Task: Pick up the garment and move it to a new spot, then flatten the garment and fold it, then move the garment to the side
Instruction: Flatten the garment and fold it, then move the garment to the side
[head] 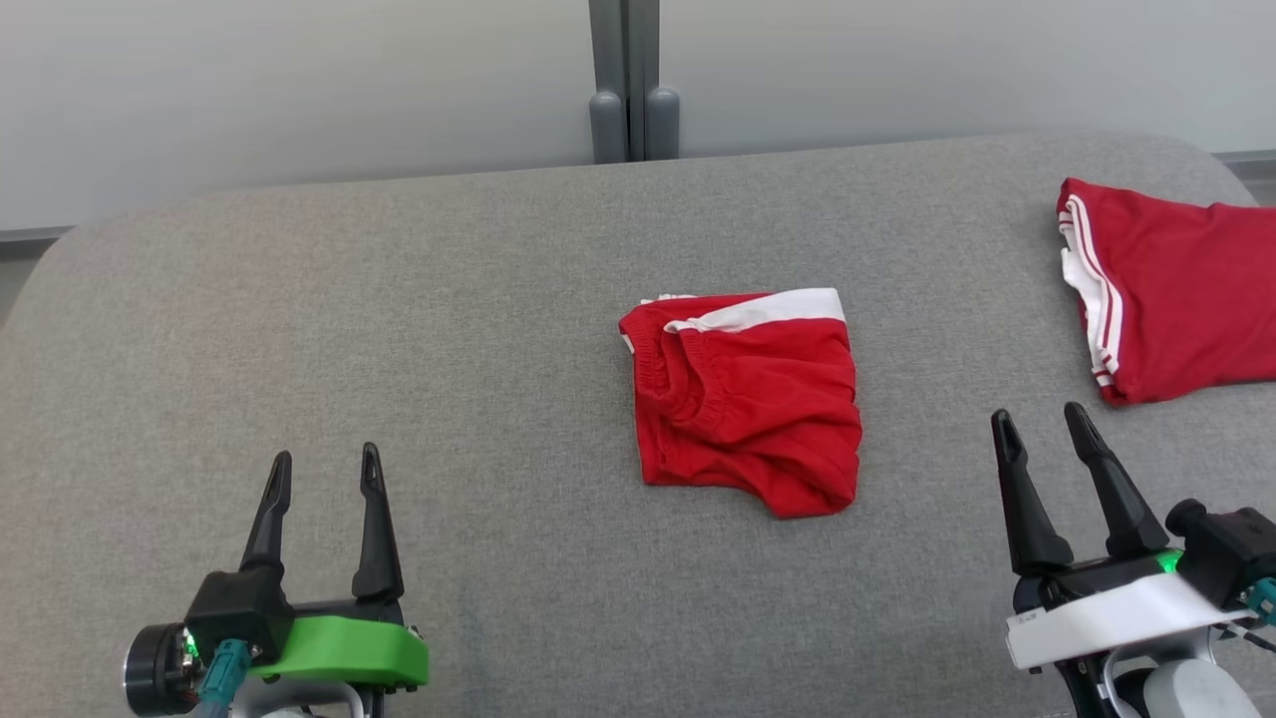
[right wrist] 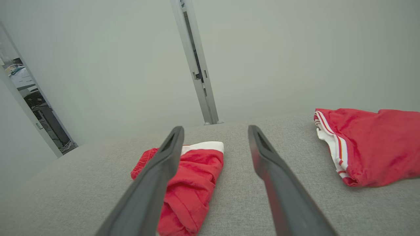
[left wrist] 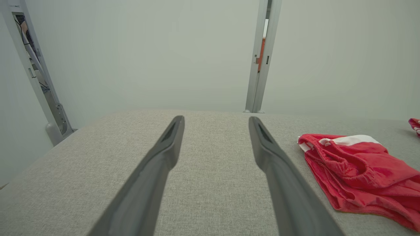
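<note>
The head camera looked down on the tabletop (head: 399, 299); both wrist cameras looked low across it toward the wall (left wrist: 131, 65), sharing the middle garment (head: 743, 399).

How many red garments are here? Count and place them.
2. The bunched garment lies mid-surface; the striped garment at the far right, cut off by the picture's edge.
</note>
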